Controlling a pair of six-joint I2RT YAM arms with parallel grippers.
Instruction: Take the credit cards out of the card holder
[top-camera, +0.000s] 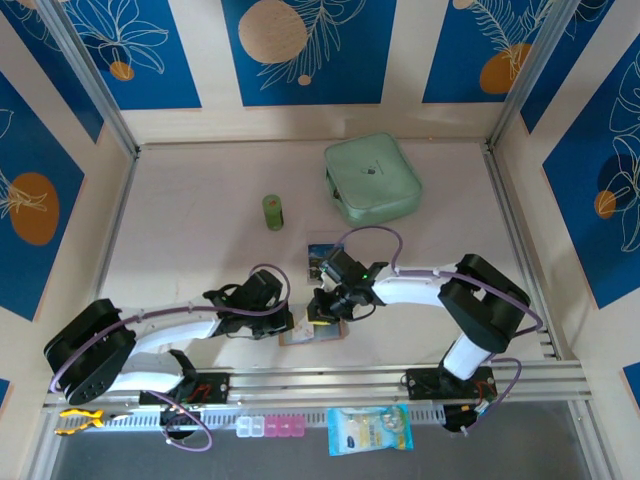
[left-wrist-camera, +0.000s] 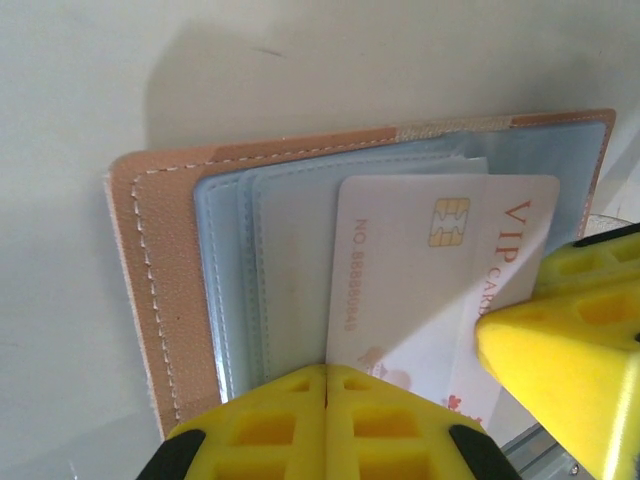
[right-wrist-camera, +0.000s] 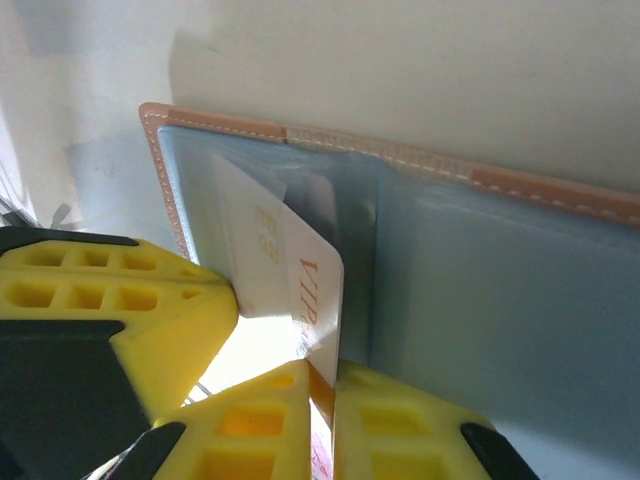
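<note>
One card almost in hand: the white VIP card (left-wrist-camera: 420, 270) stands edge-on between the fingers of the right gripper (right-wrist-camera: 322, 405), which are still closing on its free end. The chip end points away from those fingertips, toward the light blue pocket. The card looks partly out, though how much is lodged I cannot tell.

The card holder (left-wrist-camera: 160, 290) lies open on the table (top-camera: 200, 250), directly ahead of both wrists. The left gripper (left-wrist-camera: 325, 400) has its fingers pressed together at the holder's near edge, just left of the card. Whether leather is pinched between them or only pressed down, I cannot tell.

Notes for the pull (judgement):
- Draw straight back toward the right wrist, along the line of the slot, with the card in plane with the pocket. It looks slightly bowed in the right wrist view, so any twist may jam it.
- The hold will be on a narrow margin of the card, so go slowly to avoid slipping off.
- The left side is the anchor. If the holder drags along, stop and re-seat it.

One blue card (top-camera: 322, 258) lies beyond the right gripper, apart from the holder, which looks a sensible drop spot.
</note>
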